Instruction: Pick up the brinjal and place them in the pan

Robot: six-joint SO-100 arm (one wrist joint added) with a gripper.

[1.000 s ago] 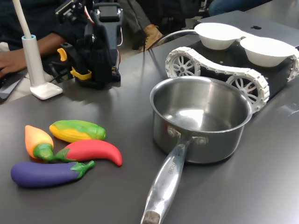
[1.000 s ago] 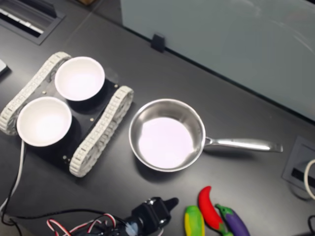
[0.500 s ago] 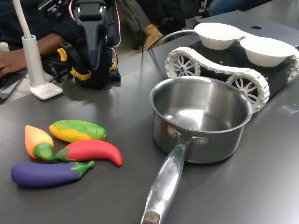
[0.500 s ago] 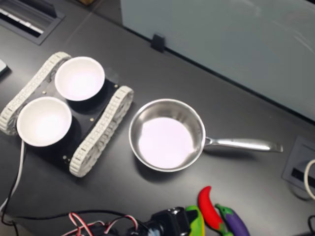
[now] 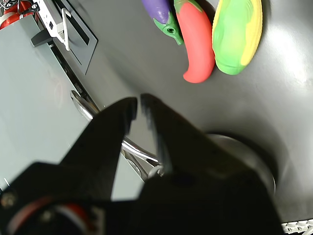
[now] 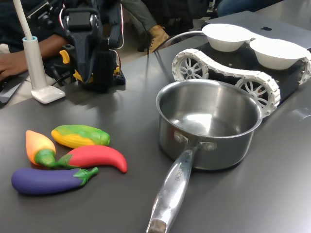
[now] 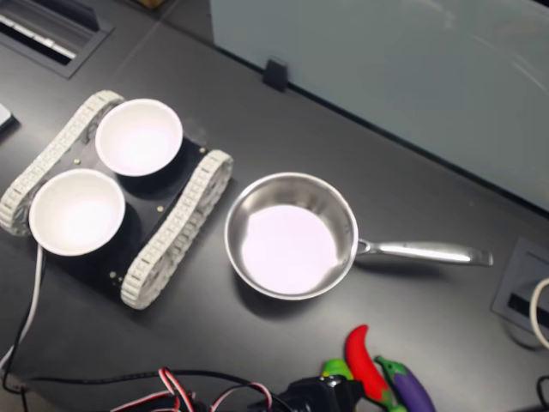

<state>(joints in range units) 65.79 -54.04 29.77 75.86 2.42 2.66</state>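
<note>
The brinjal (image 6: 48,180) lies flat on the dark surface (image 6: 121,204) at about 8 o'clock in the first exterior view, green cap toward the pan. Just above it, touching or nearly so, is the red chili (image 6: 95,158); the orange carrot (image 6: 39,147) sits at the brinjal's 12 o'clock and the yellow-green corn (image 6: 80,135) beyond the chili. In the second exterior view the brinjal (image 7: 409,386) sits at 5 o'clock by the bottom edge, just beside the chili.

The pan (image 6: 209,124) stands upright and empty, well apart from the toys at their 3 o'clock in the first exterior view, its long handle (image 6: 172,189) pointing to 6 o'clock.

The pincer (image 5: 138,102) hangs above the surface with its black jaws almost pressed together, only a thin slit between the tips, holding nothing. In the wrist view the brinjal's cap end (image 5: 164,17) shows beside the chili and corn, apart from the pincer.

Behind the pan a tracked base (image 6: 228,77) carries two white bowls (image 6: 228,36).
</note>
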